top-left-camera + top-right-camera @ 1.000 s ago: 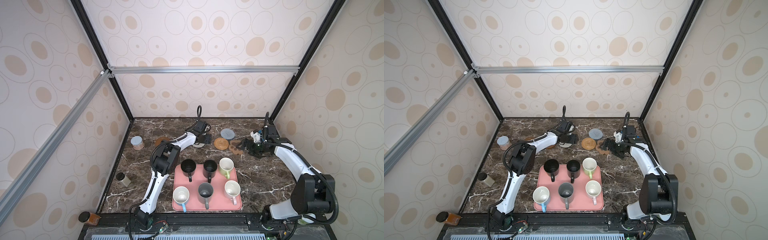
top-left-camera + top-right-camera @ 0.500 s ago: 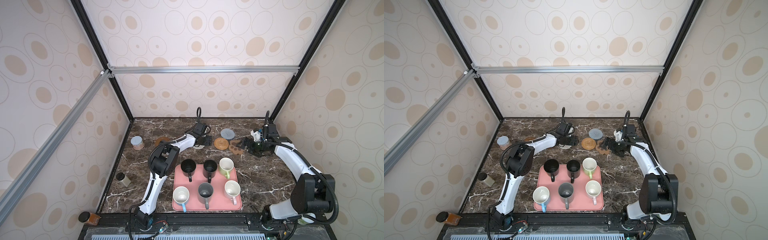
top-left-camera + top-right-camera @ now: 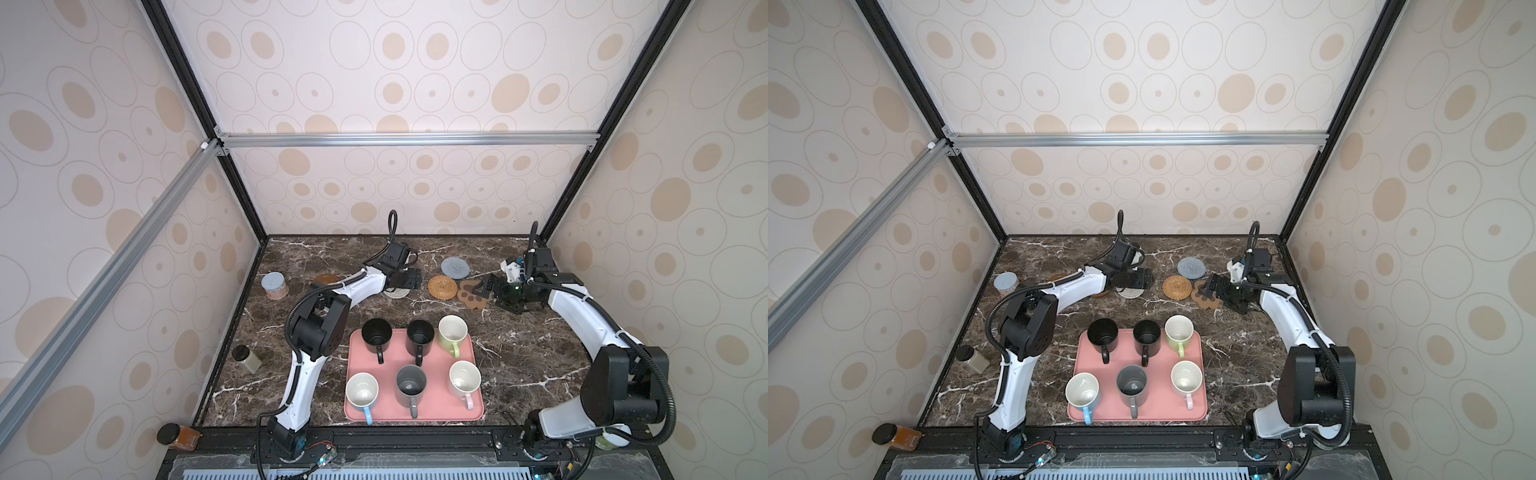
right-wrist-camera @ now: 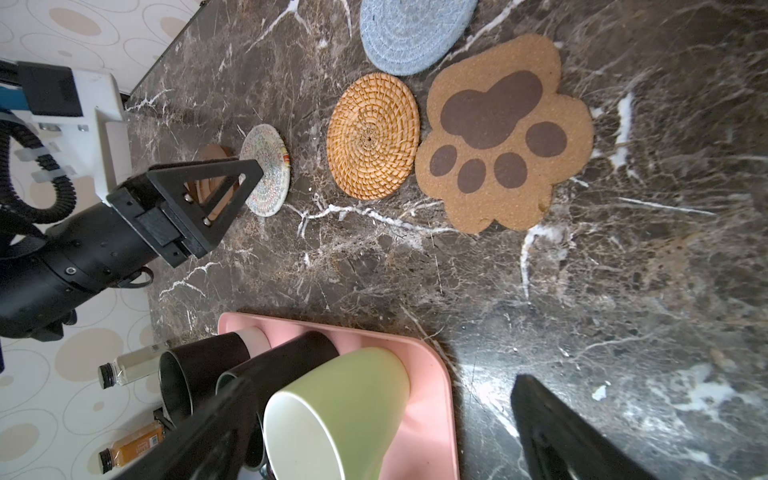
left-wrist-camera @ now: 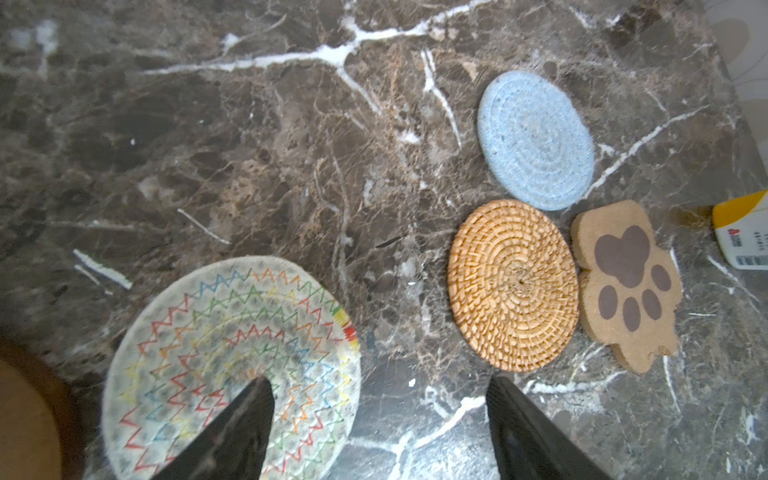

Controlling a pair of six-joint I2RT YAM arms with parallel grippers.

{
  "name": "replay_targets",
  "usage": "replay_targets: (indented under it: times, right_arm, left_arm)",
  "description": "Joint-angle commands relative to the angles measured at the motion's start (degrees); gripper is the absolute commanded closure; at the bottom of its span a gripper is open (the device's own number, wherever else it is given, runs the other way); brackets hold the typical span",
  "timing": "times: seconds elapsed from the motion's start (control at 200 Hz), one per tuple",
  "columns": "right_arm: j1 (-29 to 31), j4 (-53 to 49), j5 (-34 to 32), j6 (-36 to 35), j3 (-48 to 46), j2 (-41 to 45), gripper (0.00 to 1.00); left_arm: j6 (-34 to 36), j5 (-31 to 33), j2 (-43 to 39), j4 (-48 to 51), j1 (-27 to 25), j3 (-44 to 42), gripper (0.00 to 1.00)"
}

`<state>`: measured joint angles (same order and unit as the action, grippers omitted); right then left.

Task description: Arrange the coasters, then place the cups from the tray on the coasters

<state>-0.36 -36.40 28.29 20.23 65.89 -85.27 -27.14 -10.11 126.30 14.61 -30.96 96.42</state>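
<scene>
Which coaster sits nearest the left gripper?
The cream woven coaster with zigzag stitching: one left gripper finger overlaps it in the wrist view; the rattan, grey-blue and paw coasters lie farther off.

Both arms wear glossy white shells over their long links, the left arm point(image 3: 303, 386) and the right arm point(image 3: 582, 316) alike, broken by bulky matte-black joint housings point(image 3: 320, 332) dotted with small round holes. A black corrugated cable hose point(image 3: 393, 226) rises from each wrist (thin black bands cross the white shells). The fingers point(image 4: 164, 224) are black, open triangular frames fastened with silver screws. A white bracket point(image 4: 95, 106) with a blue part sits at the left wrist. The bases point(image 3: 286, 440) are black.
</scene>
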Motion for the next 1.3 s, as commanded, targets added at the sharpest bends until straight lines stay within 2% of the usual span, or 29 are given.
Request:
replay_targets:
  times: [0.0, 0.455, 0.805, 1.136, 1.296]
  right_arm:
    - [-0.31, -0.29, 0.35, -0.60, 0.65, -0.51, 0.00]
    - [-0.27, -0.29, 0.40, -0.52, 0.39, -0.56, 0.00]
    - [-0.29, 0.34, 0.86, -0.19, 0.21, -0.77, 0.00]
    - [0.00, 4.24, 4.08, 2.44, 2.89, -4.69, 0.00]
    - [1.28, 5.94, 4.84, 3.23, 6.77, -9.21, 0.00]
  left_arm:
    - [-0.61, -0.41, 0.17, 0.71, 0.89, -1.06, 0.18]
    - [-1.37, -3.49, 3.31, -2.04, 0.11, -1.36, 0.18]
    - [-0.37, -3.09, 3.87, -1.42, -0.66, -1.14, 0.18]
    - [-0.33, -1.45, -1.51, -1.57, -0.43, 1.36, 0.16]
    - [-0.81, -0.54, -5.81, -3.05, 0.01, -1.67, 0.16]
